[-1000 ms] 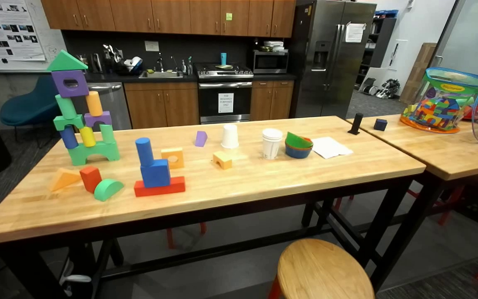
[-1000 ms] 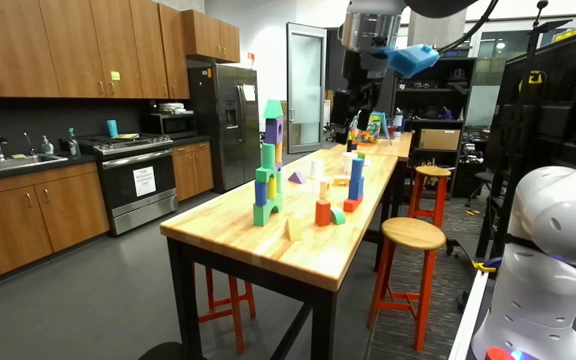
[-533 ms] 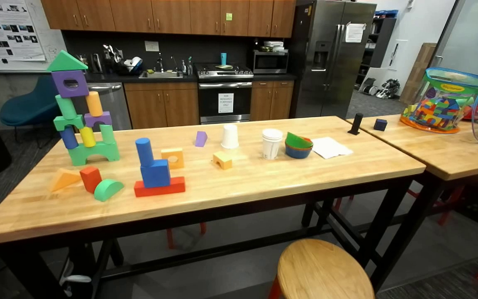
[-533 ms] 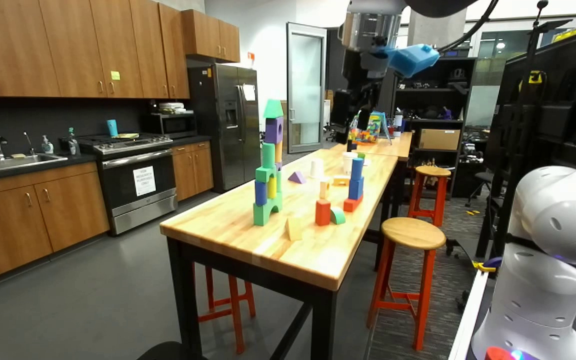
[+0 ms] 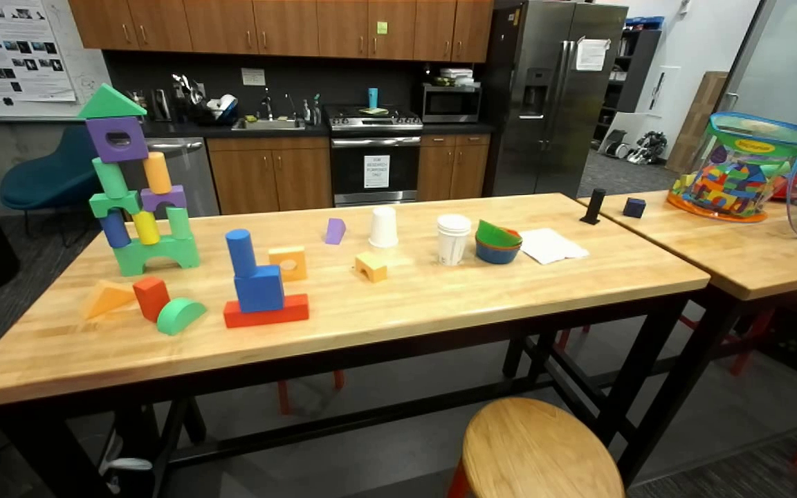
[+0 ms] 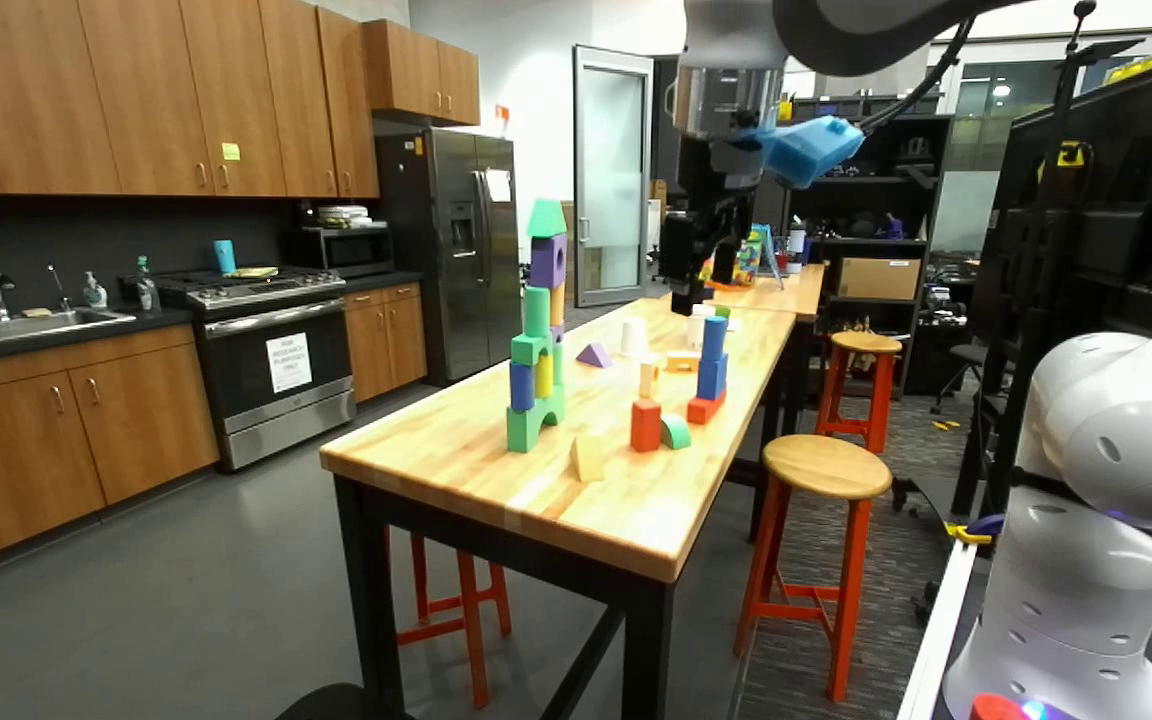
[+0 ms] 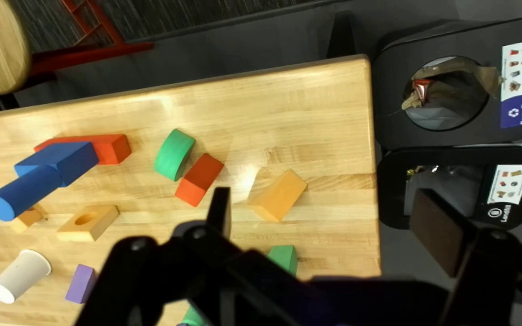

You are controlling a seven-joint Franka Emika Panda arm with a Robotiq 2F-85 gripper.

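My gripper (image 7: 331, 217) stands open, its two black fingers (image 7: 440, 231) far apart with nothing between them. In an exterior view the gripper (image 6: 704, 285) hangs in the air, well above the tabletop. Seen past the fingers in the wrist view is an orange wedge (image 7: 279, 195). Beside it lie a red block (image 7: 199, 179) and a green half-round (image 7: 175, 155). A blue cylinder (image 7: 23, 192) tops a blue block (image 7: 59, 160) on a red plank (image 7: 115, 148). Part of a green block (image 7: 283, 258) shows; the gripper hides the rest.
A tall multicoloured block tower (image 5: 118, 142) rises at one table end. Further along are a purple wedge (image 5: 335, 231), a white cup (image 5: 384, 228), stacked cups (image 5: 453, 242) and bowls (image 5: 497, 252). Two bins, recycling (image 7: 385, 113) and landfill (image 7: 390, 190), stand past the table edge.
In an exterior view the arm and gripper have come down within the last half second. The blocks and cups have stayed put.
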